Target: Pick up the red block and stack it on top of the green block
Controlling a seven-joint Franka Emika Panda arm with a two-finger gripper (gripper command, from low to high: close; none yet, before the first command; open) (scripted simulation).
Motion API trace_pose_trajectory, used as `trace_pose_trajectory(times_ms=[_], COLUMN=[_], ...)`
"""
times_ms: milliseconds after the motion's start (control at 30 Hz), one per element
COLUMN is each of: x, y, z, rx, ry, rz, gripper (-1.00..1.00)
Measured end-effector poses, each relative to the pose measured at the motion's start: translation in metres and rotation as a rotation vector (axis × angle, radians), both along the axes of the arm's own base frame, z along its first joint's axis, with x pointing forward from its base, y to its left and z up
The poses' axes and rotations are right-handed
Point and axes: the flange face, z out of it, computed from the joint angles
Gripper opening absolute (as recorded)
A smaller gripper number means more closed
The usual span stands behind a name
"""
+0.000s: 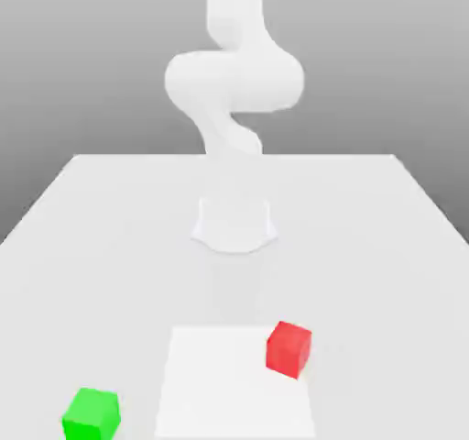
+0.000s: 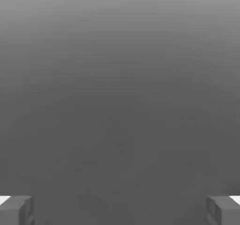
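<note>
1. Green block [image 1: 91, 414] sat at the near edge of the white counter [image 1: 82, 236], toward the exterior view's left, with nothing on top of it.
2. White arm [image 1: 234, 81] rose behind the middle of the counter, well apart from both cubes.
3. Red block [image 1: 289, 348] rested on the counter toward the exterior view's right, apart from the green block.
4. In the hand view, the tool [image 2: 120, 211] stood wide open and empty, its 2 fingertips [image 2: 16, 210] far apart.
5. Judged from this, the task was at its first step, the reach for the red block.
6. Next, the tool needed to come down over the red block, straddle it, then close.
</note>
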Motion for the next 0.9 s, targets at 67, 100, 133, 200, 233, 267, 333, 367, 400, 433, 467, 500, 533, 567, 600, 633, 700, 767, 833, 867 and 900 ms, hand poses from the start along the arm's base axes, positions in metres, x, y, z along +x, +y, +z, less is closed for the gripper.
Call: trace_pose_trajectory(times_ms=[67,100,133,200,233,267,333,367,400,433,467,500,533,567,600,633,700,767,833,867,900], x=[0.022,0.031,0.04,0.053,0.059,0.063,0.069,0.07,0.07,0.07,0.069,0.066,0.063,0.059,0.055,0.05,0.038,0.024,0.01,0.005,0.004], y=[0.003,0.005,0.008,0.016,0.021,0.026,0.036,0.041,0.047,0.052,0.057,0.061,0.066,0.069,0.073,0.076,0.08,0.083,0.082,0.082,0.082], z=[-0.038,-0.058,-0.077,-0.116,-0.136,-0.156,-0.195,-0.215,-0.234,-0.254,-0.272,-0.291,-0.309,-0.326,-0.343,-0.36,-0.391,-0.418,-0.443,-0.452,-0.458], rx=[-0.009,-0.015,-0.022,-0.038,-0.048,-0.059,-0.083,-0.096,-0.111,-0.127,-0.143,-0.161,-0.179,-0.199,-0.219,-0.24,-0.286,-0.337,-0.391,-0.409,-0.419], ry=[0.058,0.086,0.113,0.166,0.192,0.218,0.269,0.294,0.319,0.343,0.367,0.391,0.415,0.438,0.46,0.482,0.526,0.566,0.606,0.617,0.621], rz=[0.08,0.119,0.157,0.233,0.27,0.307,0.381,0.418,0.455,0.491,0.527,0.563,0.599,0.635,0.67,0.705,0.774,0.844,0.911,0.933,0.944], gripper=[0.0,0.0,0.0,0.0,0.0,0.0,0.0,0.0,0.0,0.0,0.0,0.0,0.0,0.0,0.0,0.0,0.0,0.0,0.0,0.0,0.0])
